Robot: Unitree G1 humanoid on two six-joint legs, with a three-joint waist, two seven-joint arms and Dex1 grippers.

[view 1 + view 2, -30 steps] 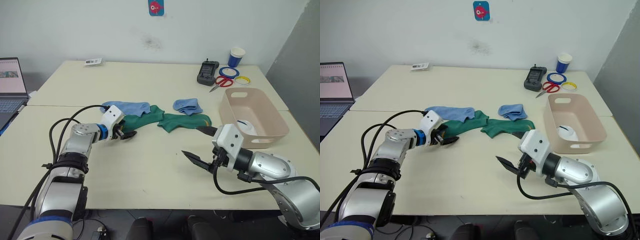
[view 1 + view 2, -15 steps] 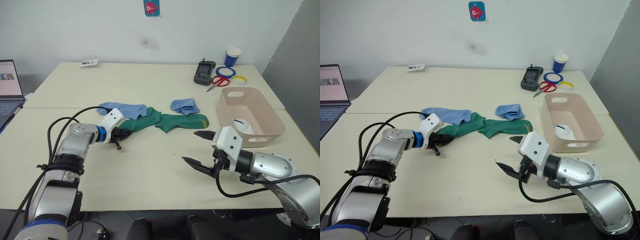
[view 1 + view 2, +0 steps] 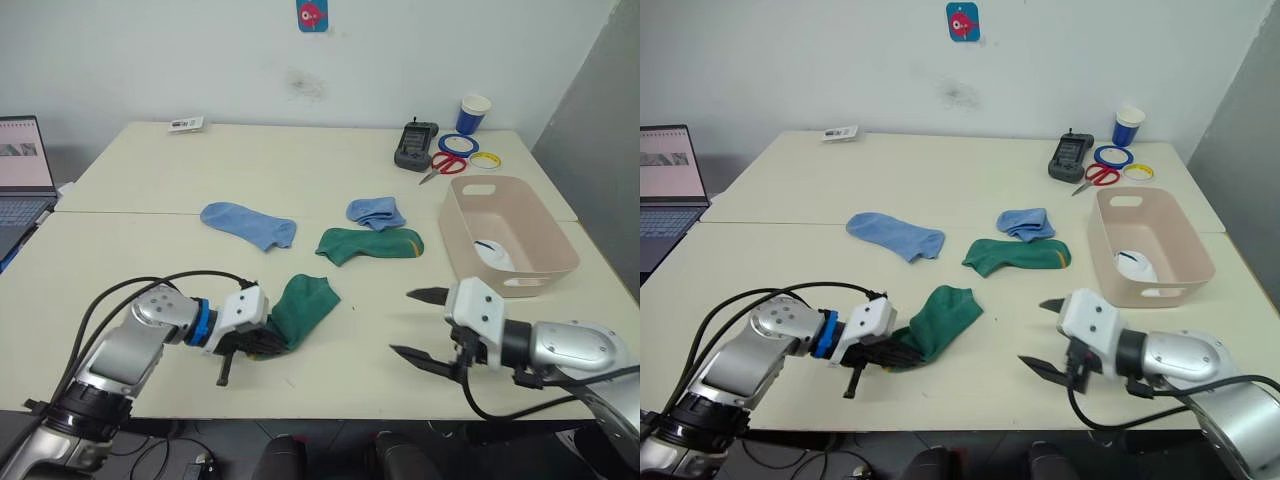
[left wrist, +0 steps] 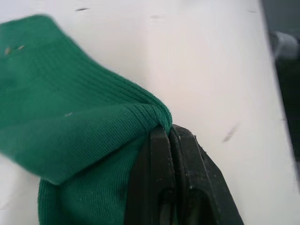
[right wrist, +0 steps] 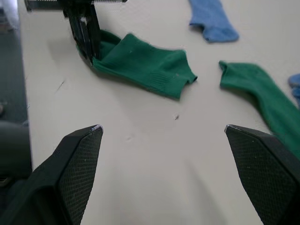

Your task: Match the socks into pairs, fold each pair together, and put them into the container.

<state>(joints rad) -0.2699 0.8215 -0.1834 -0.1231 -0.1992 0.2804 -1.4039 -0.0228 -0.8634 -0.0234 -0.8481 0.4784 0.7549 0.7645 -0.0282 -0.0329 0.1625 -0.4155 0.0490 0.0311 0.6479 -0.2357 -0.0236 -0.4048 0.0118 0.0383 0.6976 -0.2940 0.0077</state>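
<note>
Table [image 3: 330,170] carries the container [image 3: 530,262] at its right side, white sock [image 3: 492,252] inside. Left gripper [image 3: 262,341], arm bent low near the front edge, is pinched tight on one green sock [image 3: 305,308]; its wrist view shows fabric clamped between the fingers. Right gripper [image 3: 420,325] hovers spread wide over bare tabletop. Second green sock [image 3: 370,243] and two blue socks [image 3: 250,222] [image 3: 375,212] lie mid-table.
</note>
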